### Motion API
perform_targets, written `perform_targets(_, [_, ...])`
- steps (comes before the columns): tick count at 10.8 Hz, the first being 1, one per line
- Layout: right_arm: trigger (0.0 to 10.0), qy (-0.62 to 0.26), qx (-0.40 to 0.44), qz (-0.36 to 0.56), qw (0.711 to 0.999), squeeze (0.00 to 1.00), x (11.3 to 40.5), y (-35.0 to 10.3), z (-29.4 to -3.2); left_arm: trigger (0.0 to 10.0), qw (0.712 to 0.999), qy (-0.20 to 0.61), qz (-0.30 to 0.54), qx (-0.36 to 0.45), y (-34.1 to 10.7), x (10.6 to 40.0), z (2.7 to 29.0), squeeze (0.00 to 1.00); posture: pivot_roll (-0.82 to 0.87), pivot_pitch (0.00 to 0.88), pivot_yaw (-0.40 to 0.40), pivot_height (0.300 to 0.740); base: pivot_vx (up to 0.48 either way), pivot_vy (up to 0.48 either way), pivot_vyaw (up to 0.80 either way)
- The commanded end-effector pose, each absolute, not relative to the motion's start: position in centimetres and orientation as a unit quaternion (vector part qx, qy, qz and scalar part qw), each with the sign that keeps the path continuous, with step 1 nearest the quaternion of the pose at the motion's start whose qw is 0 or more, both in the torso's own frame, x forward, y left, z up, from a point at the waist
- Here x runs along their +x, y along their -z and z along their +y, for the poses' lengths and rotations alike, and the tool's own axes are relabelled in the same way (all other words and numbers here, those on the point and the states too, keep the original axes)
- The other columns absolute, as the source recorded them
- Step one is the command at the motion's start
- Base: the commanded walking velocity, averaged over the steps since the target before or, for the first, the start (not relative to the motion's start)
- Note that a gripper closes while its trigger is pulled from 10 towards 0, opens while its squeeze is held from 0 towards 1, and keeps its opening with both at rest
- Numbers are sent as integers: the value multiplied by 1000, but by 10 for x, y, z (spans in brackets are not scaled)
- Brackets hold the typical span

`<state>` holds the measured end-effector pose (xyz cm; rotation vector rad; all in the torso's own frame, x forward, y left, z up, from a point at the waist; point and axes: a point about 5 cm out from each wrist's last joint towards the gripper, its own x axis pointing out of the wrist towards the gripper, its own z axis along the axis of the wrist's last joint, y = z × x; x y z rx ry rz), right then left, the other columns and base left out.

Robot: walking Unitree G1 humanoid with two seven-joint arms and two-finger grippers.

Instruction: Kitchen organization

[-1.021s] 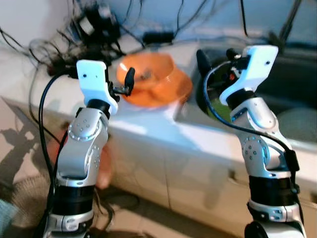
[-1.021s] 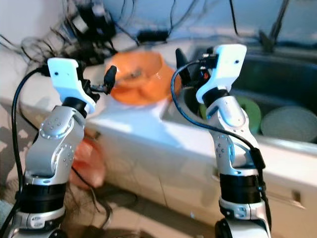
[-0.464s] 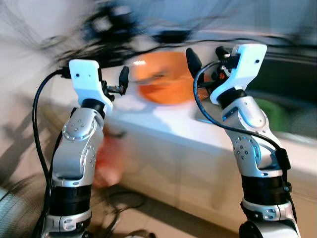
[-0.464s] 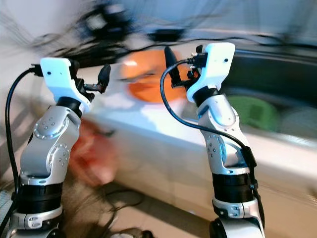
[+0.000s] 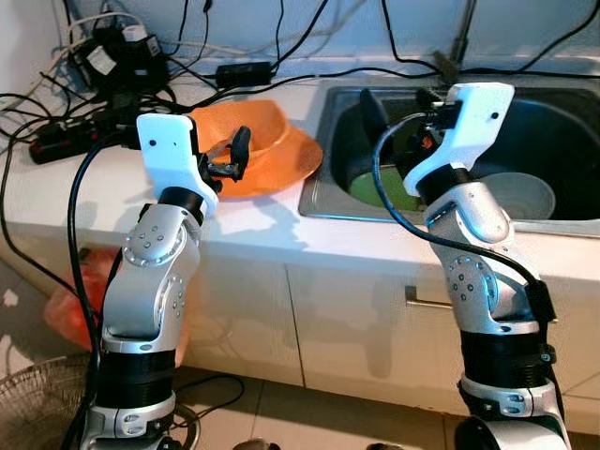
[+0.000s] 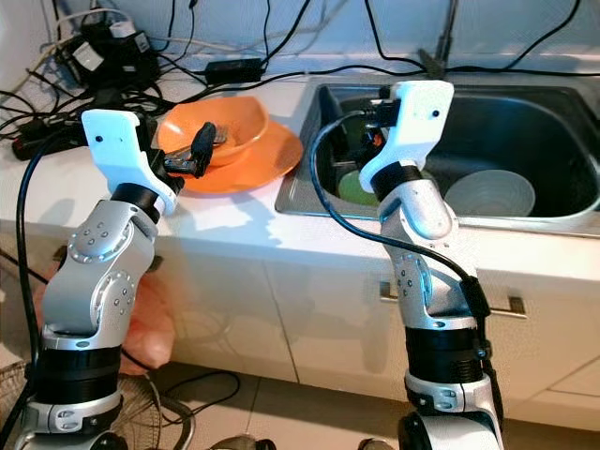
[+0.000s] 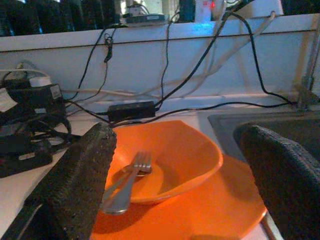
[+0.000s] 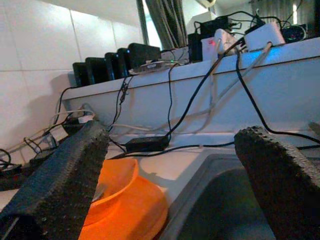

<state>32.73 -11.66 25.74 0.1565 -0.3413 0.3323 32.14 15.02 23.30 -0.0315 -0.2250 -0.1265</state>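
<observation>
While both grippers' fingers gape wide, a fork (image 7: 127,177) lies in the orange bowl (image 7: 170,157) on its plate (image 7: 220,210).

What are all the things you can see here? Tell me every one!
Bowl: one, orange, on the plate.
Fork: one, silver, inside the orange bowl.
Plate: one, orange, on the counter left of the sink.
Sink: one, steel, set in the counter.
Green plate: one, in the sink.
Pale bowl: one, in the sink.
Cables and plugs: many, black, counter's back left.
Bag: one, orange-red, on the floor.
Left tool: open, before the orange bowl.
Right tool: open, above the sink.
</observation>
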Motion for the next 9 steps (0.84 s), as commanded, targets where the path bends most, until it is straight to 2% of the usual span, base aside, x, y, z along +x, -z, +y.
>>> perform_targets(1, [10000,-170,74,-176,967,0,327,-260,-114,10000,991,50,-123,-11,-238,321,157,0,146,75,117,740,0,0,0])
perform_targets(3, [10000,-170,69,-179,967,0,328,-261,-114,10000,991,33,-130,-10,-242,322,162,0,145,69,117,740,0,0,0])
perform_targets(9, [10000,-170,63,-181,967,0,328,-261,-115,10000,991,32,-132,-13,-244,321,161,0,145,75,116,740,376,0,0])
